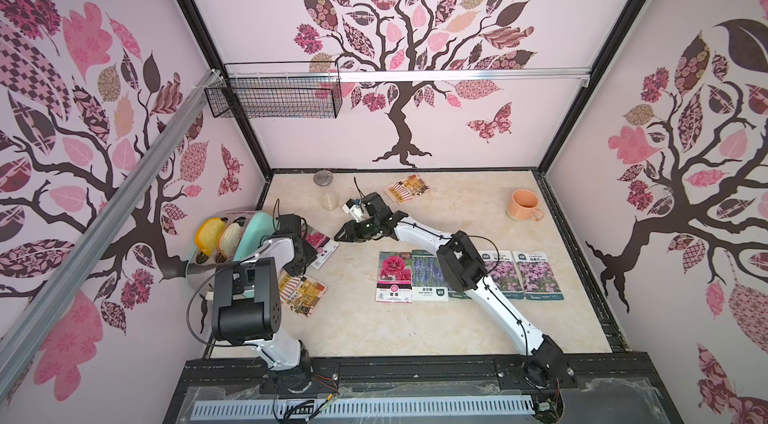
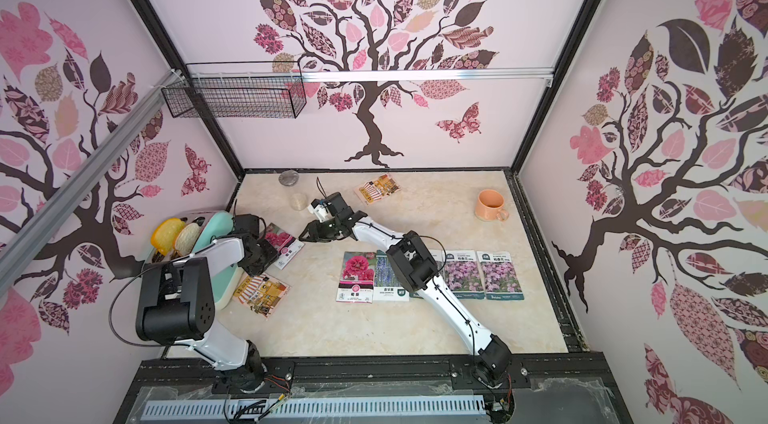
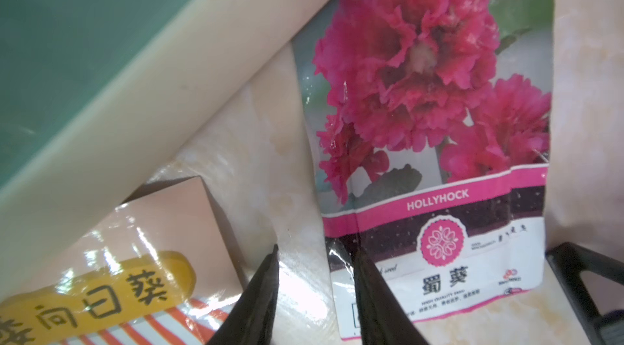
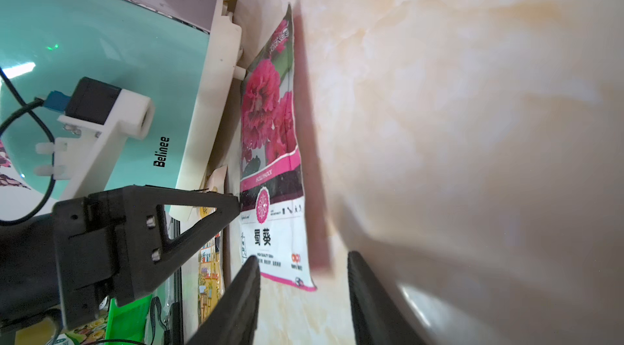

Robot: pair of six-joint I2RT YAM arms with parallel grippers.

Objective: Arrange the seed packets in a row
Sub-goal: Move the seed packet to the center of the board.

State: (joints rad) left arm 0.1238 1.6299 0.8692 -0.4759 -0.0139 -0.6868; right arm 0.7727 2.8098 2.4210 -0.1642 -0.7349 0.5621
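Note:
A red-pink hollyhock seed packet lies by the teal toaster at the left, its far edge raised off the table in the right wrist view. My left gripper stands open over its near edge, one finger across the packet. My right gripper is open just short of the packet's corner, nothing between its fingers. In both top views a row lies mid-table: red-pink, lavender, two pink-purple. The right arm partly hides another. Orange packets lie at the left and the back.
The teal toaster with bread slices stands against the left wall. An orange mug is at the back right. A metal lid and a clear cup sit at the back. A wire basket hangs on the wall.

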